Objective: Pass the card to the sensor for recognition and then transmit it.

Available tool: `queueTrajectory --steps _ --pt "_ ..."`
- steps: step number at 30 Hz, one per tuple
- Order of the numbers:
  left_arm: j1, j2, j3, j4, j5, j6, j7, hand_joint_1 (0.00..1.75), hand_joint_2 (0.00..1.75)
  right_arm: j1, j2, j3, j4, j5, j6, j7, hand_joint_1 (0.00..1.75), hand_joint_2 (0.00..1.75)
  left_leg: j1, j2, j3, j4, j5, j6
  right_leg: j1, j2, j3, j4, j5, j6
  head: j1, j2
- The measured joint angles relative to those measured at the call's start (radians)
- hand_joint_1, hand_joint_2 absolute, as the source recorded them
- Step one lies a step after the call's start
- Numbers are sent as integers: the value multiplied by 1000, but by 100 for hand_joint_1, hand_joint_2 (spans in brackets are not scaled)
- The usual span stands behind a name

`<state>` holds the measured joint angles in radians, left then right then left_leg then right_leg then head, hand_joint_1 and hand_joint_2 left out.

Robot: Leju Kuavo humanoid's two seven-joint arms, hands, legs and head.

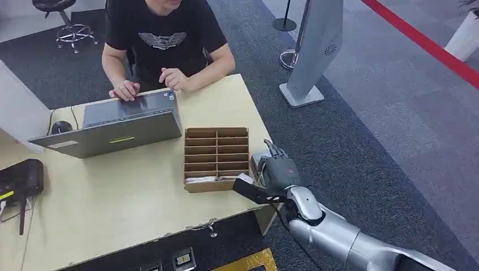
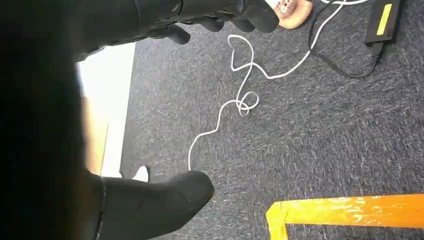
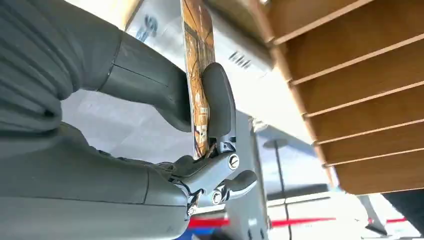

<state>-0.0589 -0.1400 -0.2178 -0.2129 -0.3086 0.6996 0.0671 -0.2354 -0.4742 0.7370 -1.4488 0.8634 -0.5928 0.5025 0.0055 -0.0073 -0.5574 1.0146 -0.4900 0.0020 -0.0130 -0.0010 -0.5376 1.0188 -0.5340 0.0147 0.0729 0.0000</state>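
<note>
My right hand [image 1: 279, 172] is at the right edge of the pale table [image 1: 113, 197], just right of a brown slotted card box [image 1: 217, 158]. In the right wrist view the hand [image 3: 150, 125] pinches a thin card [image 3: 197, 65] with a brown and orange print, held edge-on between thumb and finger. Beside the card are the box's slats [image 3: 350, 100] and a small white device [image 3: 240, 55], which also lies under the hand at the table edge [image 1: 258, 161]. My left hand [image 2: 165, 200] hangs over the carpet with its fingers apart and holds nothing.
A person [image 1: 164, 39] sits at the far side typing on a grey laptop [image 1: 113, 127]. A black router [image 1: 20, 178] lies at the left edge. A grey kiosk stand [image 1: 313, 51] stands on the carpet to the right. White cable [image 2: 240, 95] and yellow tape [image 2: 345, 212] lie on the floor.
</note>
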Motion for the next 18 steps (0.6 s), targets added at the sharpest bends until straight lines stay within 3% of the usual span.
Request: queueTrajectory --steps 6,10,18 --pt "0 0 0 0 -20 0 0 0 175 3 -25 -27 0 151 -11 119 175 175 0 0 0 0 0 0 0 0 0 0 0 0 0 0" --pt "1 -2 11 0 -43 0 5 0 175 16 -41 -56 6 241 -60 183 175 175 0 0 0 0 0 0 0 0 0 0 0 0 0 0" --pt "1 -3 28 0 -65 0 7 0 175 30 -51 -84 21 238 -60 180 175 175 0 0 0 0 0 0 0 0 0 0 0 0 0 0"
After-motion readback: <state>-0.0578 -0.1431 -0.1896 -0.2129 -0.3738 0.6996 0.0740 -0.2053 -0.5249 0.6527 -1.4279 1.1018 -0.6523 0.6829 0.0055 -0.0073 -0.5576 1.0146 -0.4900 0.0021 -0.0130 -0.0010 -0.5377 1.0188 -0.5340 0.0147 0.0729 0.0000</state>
